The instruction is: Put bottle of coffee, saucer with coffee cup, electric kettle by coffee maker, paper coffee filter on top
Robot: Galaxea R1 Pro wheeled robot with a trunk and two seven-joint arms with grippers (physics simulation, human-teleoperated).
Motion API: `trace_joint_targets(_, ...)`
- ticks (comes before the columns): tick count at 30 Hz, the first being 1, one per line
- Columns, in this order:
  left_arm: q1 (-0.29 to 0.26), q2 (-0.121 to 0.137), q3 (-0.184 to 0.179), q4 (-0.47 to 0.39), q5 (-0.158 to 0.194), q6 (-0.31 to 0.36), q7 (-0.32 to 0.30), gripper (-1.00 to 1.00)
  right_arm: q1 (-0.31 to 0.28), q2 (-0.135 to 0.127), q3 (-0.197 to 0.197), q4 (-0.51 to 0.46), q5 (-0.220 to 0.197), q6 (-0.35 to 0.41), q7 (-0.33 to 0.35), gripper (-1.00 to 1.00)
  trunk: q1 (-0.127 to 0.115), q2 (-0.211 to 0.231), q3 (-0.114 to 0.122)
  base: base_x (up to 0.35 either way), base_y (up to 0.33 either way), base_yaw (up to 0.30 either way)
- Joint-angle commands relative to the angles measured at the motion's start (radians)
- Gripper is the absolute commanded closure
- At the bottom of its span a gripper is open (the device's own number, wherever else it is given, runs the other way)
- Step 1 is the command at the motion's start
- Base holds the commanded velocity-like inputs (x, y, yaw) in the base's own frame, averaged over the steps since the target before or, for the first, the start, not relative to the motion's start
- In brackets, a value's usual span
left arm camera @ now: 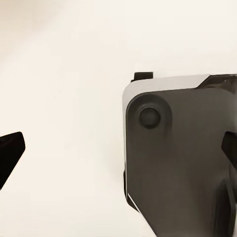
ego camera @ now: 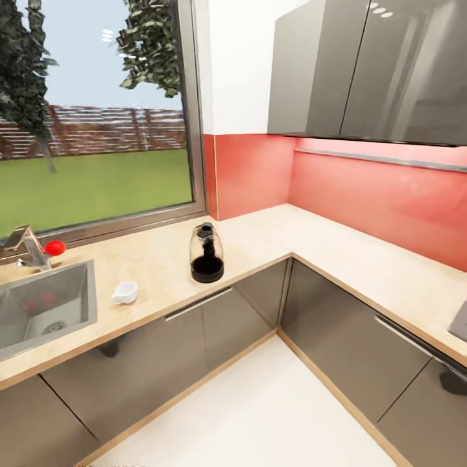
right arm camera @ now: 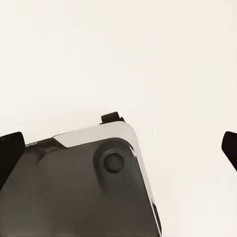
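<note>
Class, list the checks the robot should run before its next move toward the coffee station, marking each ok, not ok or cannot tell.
1. Electric kettle upright on the kitchen countertop: ok.
2. Coffee cup on a saucer: not ok, it sits on bare counter beside the sink.
3. Kettle next to the coffee maker: cannot tell.
4. Left tool and right tool open and empty: ok.

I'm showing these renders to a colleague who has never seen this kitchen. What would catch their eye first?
Probably the electric kettle, standing alone near the front edge of the tan kitchen countertop, just left of its corner, against the coral-red backsplash. Next, the small white coffee cup standing upright between the kettle and the steel sink, and the big window with lawn and trees behind.
</note>
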Motion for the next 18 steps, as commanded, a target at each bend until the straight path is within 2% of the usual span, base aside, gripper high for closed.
trace_joint_targets(1,-0.001,0.0,0.004,0.002,-0.01,-0.003,0.005,-1.0,-0.001,0.0,-0.002,0.0,-0.005,-0.004,-0.001,-1.0,0.001,-0.002,-0.002,0.142,-0.067,0.277)
trace_joint_targets(11,-0.001,0.0,0.005,0.002,-0.01,-0.003,0.005,-1.0,-0.001,0.002,-0.001,0.0,-0.005,-0.004,-0.001,-1.0,0.001,-0.002,-0.002,0.203,-0.137,0.278)
trace_joint_targets(18,-0.001,0.0,0.005,0.002,-0.01,-0.003,0.005,-1.0,-0.001,0.003,-0.002,-0.001,-0.005,-0.002,-0.004,-1.0,0.001,-0.002,-0.002,0.069,-0.092,0.278)
